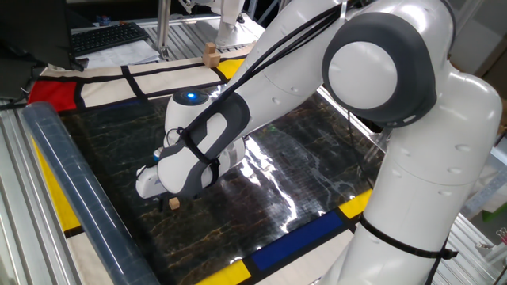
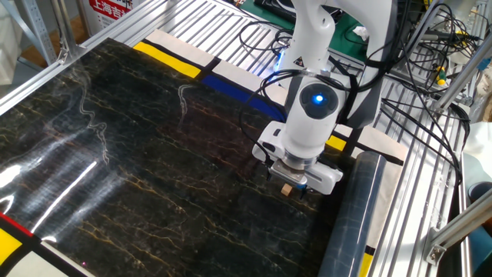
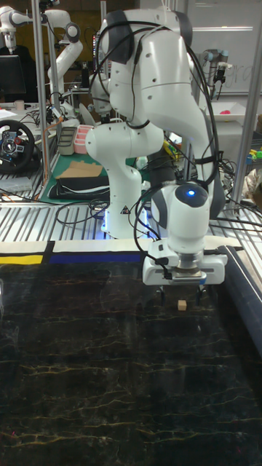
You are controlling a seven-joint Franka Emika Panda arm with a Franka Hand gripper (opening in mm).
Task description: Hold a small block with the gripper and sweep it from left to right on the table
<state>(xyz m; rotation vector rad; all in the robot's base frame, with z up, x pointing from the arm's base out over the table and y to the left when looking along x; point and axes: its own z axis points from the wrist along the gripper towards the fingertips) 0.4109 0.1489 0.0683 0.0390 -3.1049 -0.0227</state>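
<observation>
Now we hover our jaws (image 3: 182, 294) over the small block (image 3: 182, 304) just beneath (grip unclear); next, closing on it, then sweeping across the counter (image 2: 138, 169).

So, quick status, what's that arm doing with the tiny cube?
Gripper low over table. Small block at its tips; grip unclear. Nothing blocking on the marble.

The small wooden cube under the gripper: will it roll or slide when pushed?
The small wooden cube has flat faces, so it probably slides and does not roll. The glossy table likely gives little friction. Being tiny, it may twist away from the gripper.
</observation>
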